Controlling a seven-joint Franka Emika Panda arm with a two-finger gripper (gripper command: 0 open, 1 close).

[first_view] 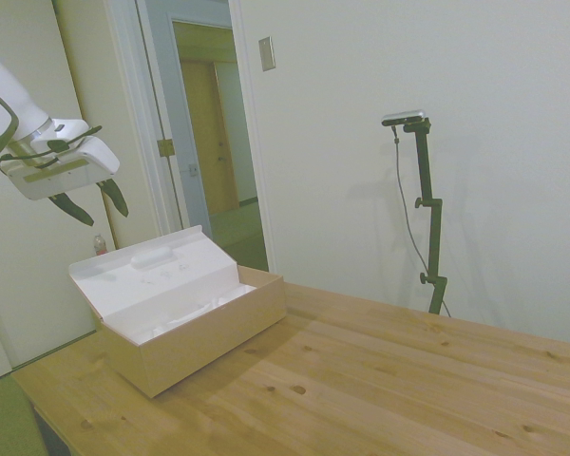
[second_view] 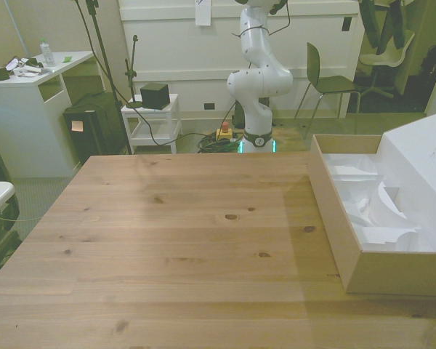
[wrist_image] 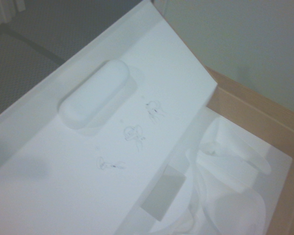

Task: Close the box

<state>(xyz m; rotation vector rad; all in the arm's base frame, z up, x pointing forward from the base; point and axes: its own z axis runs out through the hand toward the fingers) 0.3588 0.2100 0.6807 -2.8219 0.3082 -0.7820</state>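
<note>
The white robot gripper with two dark fingers [first_view: 93,203] hangs in the air, above and a little behind the raised lid. Its two fingers stand apart with nothing between them — it is open and empty.

Below it sits the long tan cardboard box with a white inside [first_view: 195,332]. The box rests on the wooden table [first_view: 380,380], near the table's left end in the side view and along the table's right edge in the front view [second_view: 363,273]. Its white flap lid [first_view: 147,271] stands up and leans back, away from the open top. A small raised oval bump [wrist_image: 94,93] shows on the inner face of the lid, and crumpled white packing [wrist_image: 230,166] lies inside the box.

The box is wide open, so the job looks like it is only starting. To do it well, I think the gripper should go behind the top edge of the lid and push it forward and down — a gentle push, not a grab. The fingers should stay near the middle of the lid's long edge so it does not twist. The box looks light, so a hard push could slide it along the table or tip it. The packing may also poke up and stop the lid from lying flat.
</note>
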